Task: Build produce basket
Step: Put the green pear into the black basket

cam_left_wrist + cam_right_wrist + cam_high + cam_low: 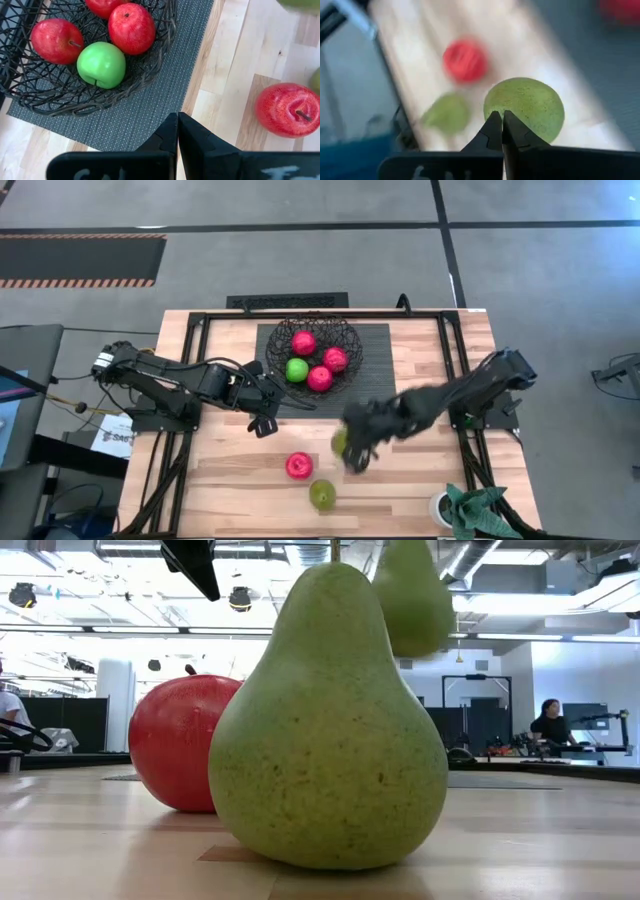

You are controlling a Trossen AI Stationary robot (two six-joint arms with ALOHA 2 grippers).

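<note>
Right fingers [501, 131] pinch a speckled pear [525, 107] by its stem; left fingers [178, 132] closed, empty.

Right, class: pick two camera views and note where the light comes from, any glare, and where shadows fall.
Low view: ceiling lights glare behind the fruit, the lifted pear hangs against them, and the near pear casts a soft shadow on the table. Left wrist view: even light, with small highlights on a red apple in the basket.

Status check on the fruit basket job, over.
Right end effector shut on a pear, lifted off the table. Left end effector shut, idle beside basket. Four fruits in, two left out. Path clear.
</note>
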